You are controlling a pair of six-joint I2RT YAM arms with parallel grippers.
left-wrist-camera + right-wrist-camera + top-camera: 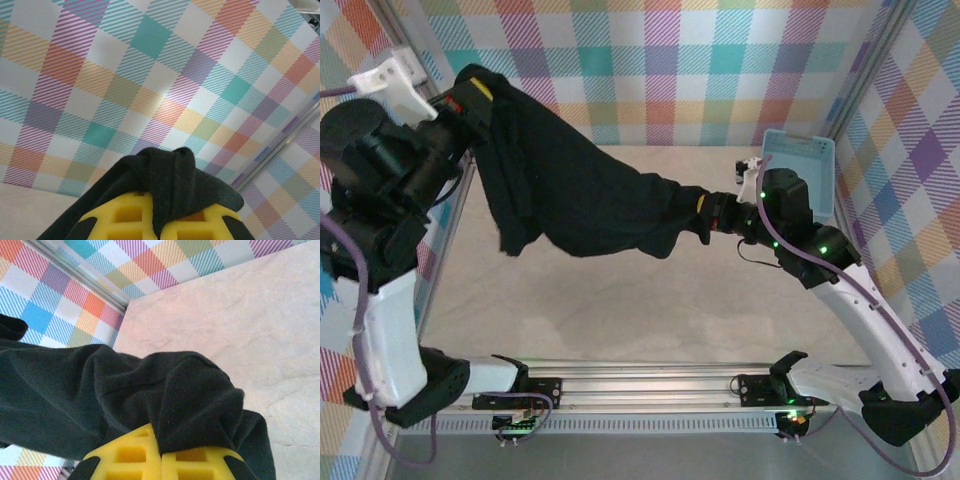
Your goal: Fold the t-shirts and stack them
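Observation:
A black t-shirt hangs stretched in the air between my two grippers, above the table. My left gripper holds one end high at the far left; in the left wrist view its yellow fingers are shut on a bunched fold of the t-shirt. My right gripper is shut on the other end, lower and to the right. In the right wrist view, black cloth spills over the closed yellow fingers. A loose corner dangles at the lower left.
A light-blue plastic basket stands at the far right of the beige table, just behind the right arm. Checked walls enclose the table on three sides. A metal rail runs along the near edge.

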